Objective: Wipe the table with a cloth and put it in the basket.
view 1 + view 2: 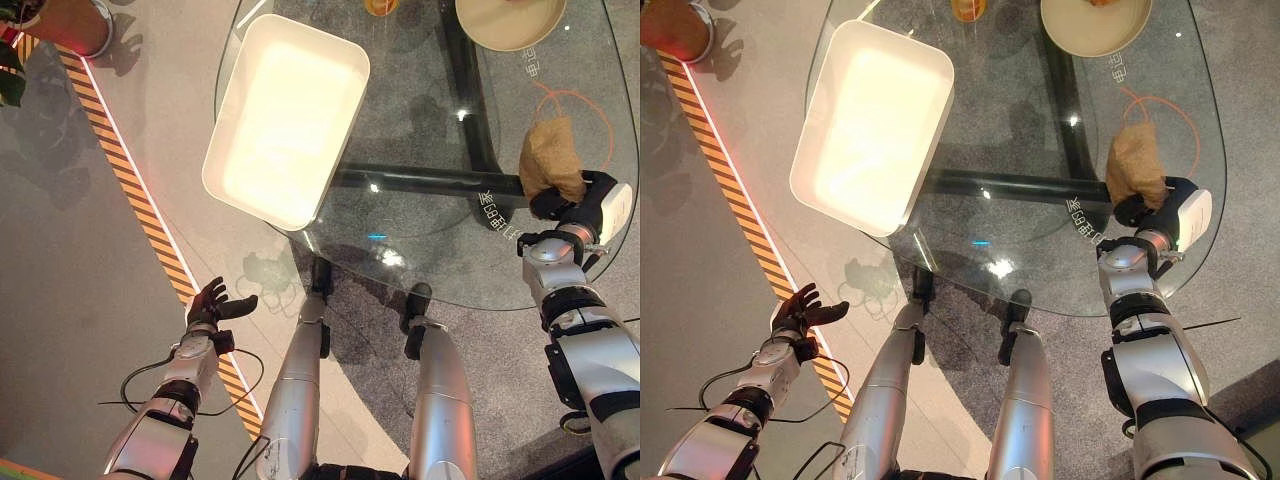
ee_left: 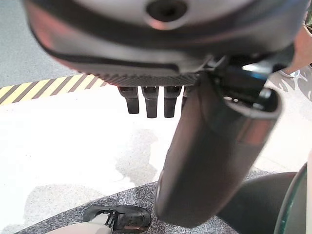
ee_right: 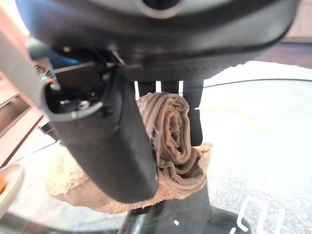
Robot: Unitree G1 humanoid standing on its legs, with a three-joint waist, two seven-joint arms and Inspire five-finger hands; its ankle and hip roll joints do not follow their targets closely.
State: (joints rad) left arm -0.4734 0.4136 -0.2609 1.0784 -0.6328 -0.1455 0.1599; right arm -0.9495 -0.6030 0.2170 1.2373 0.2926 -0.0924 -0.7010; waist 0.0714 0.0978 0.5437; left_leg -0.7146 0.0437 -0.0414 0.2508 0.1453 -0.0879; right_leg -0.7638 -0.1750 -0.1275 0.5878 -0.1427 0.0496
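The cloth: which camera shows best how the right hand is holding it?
The right wrist view: the cloth sits bunched between the right robot hand thumb and fingers, close up. Both eye views show it from above as a brown bundle over the glass table, past the hand.

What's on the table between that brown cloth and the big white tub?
Nothing: between the cloth and the white tub is bare glass table, with its dark frame showing underneath, in both eye views.

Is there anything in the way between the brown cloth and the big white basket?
Nothing visible. The cloth is bunched in the right hand; bare glass table lies between it and the white basket.
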